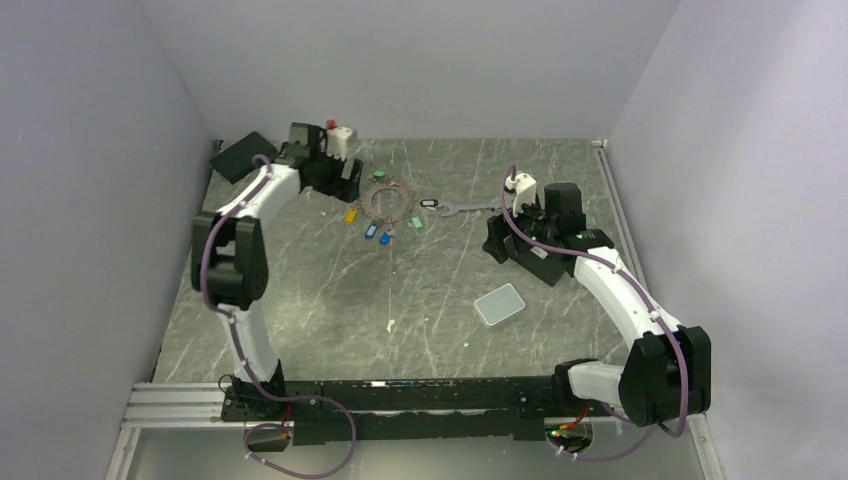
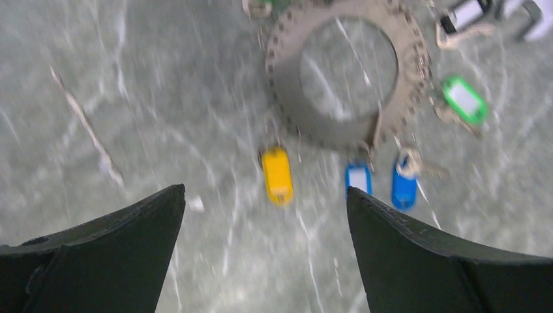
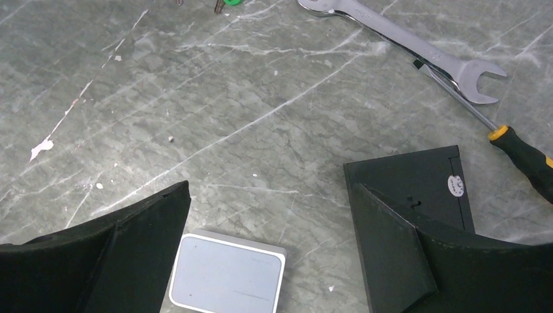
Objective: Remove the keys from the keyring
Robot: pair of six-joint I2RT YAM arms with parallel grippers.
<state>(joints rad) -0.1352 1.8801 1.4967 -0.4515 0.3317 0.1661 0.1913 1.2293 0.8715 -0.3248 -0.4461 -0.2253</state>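
Note:
The keyring lies flat on the table at the back centre and has teeth round its outer edge. In the left wrist view the keyring is blurred. The keys' tags fan out around it: yellow, two blue, green, black/white. My left gripper is open and empty just left of the ring, with the ring ahead of its fingers. My right gripper is open and empty, well to the right of the ring. It hovers above the table.
A silver wrench and a yellow-and-black screwdriver lie right of the ring. A grey rounded pad sits near the right gripper. A black flat box lies by its right finger. A black plate stands at the back left.

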